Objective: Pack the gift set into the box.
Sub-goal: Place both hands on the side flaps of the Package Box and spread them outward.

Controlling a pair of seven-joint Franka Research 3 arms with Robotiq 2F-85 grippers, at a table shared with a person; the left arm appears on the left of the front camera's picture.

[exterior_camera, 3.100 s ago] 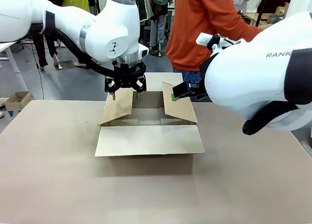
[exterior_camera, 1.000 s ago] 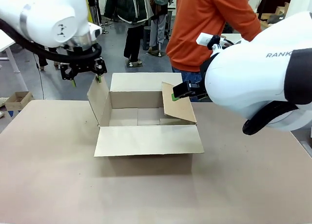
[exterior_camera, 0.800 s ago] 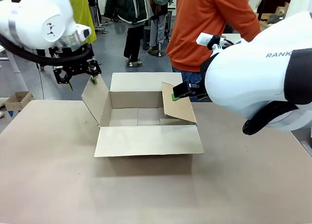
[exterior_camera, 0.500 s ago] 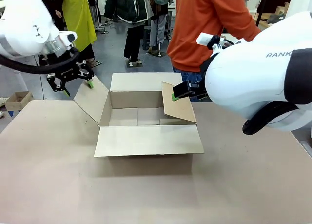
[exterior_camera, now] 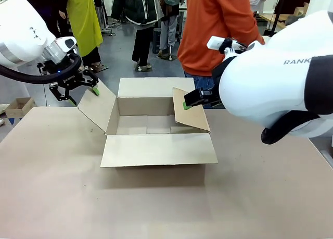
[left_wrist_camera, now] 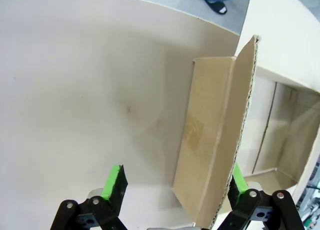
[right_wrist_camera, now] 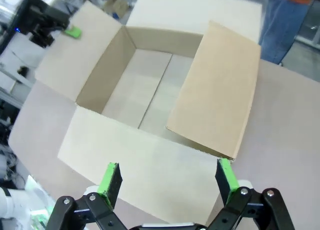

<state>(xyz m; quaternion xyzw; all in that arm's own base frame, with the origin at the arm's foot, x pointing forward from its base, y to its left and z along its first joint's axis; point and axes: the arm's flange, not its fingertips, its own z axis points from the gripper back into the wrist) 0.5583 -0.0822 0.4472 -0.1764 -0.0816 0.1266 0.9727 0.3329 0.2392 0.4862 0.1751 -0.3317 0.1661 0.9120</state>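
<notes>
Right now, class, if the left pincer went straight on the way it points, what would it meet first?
Probably the box's side flap, whose edge stands between the fingers of the left pincer; the table lies beyond. Depth is unclear.

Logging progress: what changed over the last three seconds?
The left gripper swung from above the box out to the robot's left, folding the left flap from leaning inward to splayed outward. The right gripper, the inward-leaning right flap and the box stayed put.

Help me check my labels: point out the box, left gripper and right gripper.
box point(exterior_camera: 156, 150), front view, on its near flap.
left gripper point(exterior_camera: 82, 95), front view, midway between its fingertips.
right gripper point(right_wrist_camera: 168, 171), right wrist view, midway between its fingertips.
</notes>
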